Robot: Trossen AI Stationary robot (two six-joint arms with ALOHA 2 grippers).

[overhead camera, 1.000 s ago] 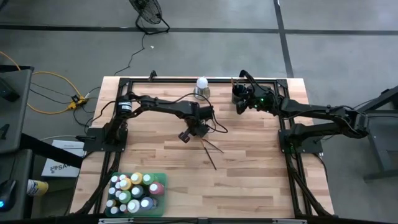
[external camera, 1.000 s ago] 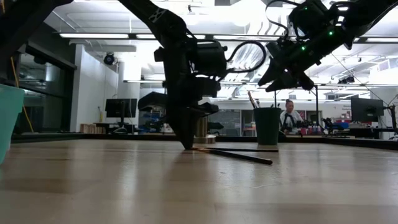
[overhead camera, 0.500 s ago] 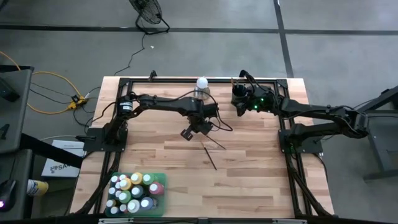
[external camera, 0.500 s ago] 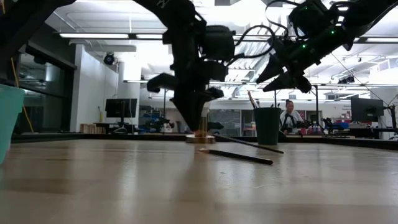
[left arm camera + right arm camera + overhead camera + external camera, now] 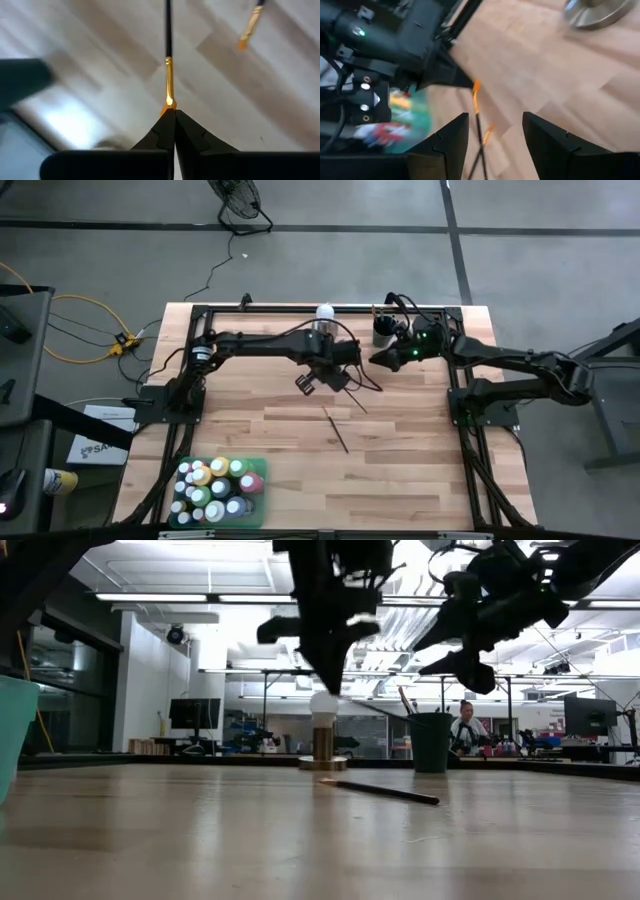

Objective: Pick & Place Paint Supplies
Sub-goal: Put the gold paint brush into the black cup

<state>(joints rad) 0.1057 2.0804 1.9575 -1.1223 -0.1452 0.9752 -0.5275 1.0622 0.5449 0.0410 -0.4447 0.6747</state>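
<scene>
The left gripper [image 5: 174, 114] is raised above the middle of the wooden tabletop [image 5: 420, 470], its fingers pressed together on the orange end of a thin dark paintbrush [image 5: 167, 55]. In the left wrist view the brush runs straight out from the fingertips, a gold ferrule next to the grip and a black handle beyond. In the low view it slants down from the gripper toward the dark green cup [image 5: 430, 742], clear of the wood.

A second paintbrush [image 5: 336, 430] lies flat on the tabletop, just in front of the left gripper and well apart from the cup.

The right gripper [image 5: 495, 127] hovers near the cup at the far right of the tabletop, its fingers apart with nothing between them. Its wrist camera looks toward the left gripper and the held brush.

A green tray [image 5: 255, 465] sits at the near left edge, packed with small paint bottles [image 5: 215, 485] in several colours. A white ball on a metal base [image 5: 323, 317] stands at the far edge. The cup seems to have brushes standing in it already, though they are hard to make out. A seated person [image 5: 463, 727] shows in the room behind.
</scene>
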